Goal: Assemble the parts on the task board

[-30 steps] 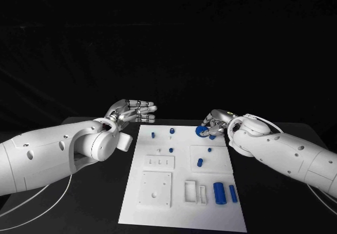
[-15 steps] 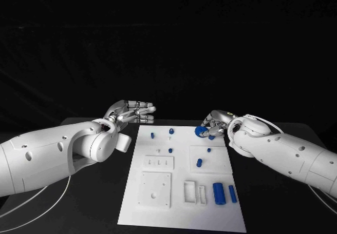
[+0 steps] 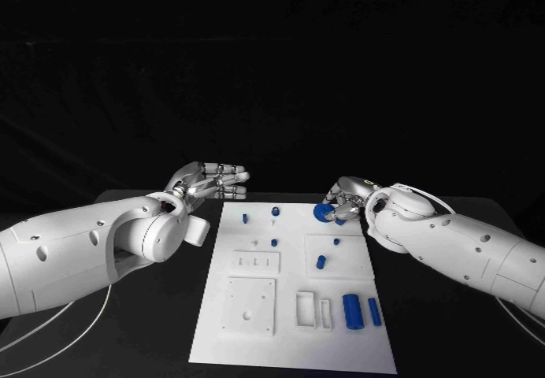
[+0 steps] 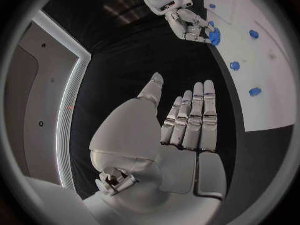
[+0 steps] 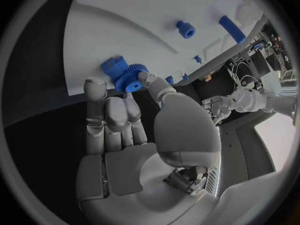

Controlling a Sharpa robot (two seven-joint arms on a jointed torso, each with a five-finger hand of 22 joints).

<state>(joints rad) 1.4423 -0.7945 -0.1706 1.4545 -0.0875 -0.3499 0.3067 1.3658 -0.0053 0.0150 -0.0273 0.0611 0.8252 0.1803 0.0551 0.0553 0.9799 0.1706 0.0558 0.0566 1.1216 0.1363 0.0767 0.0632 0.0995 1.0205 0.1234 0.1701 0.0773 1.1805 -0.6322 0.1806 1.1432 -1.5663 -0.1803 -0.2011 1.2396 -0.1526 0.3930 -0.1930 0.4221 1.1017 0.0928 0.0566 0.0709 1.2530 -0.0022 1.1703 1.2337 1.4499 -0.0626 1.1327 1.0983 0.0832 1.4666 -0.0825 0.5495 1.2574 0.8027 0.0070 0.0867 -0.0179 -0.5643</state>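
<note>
Fingers of the right hand pinch a blue gear at the task board's one o'clock corner; left hand idle, fingers loosely apart

Early going, I judge: several blue parts lie loose (five o'clock side), sockets unfilled

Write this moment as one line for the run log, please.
right hand: holds blue gear at far right of task board | left hand: open, off the board | two blue cylinders: lying near edge
</note>
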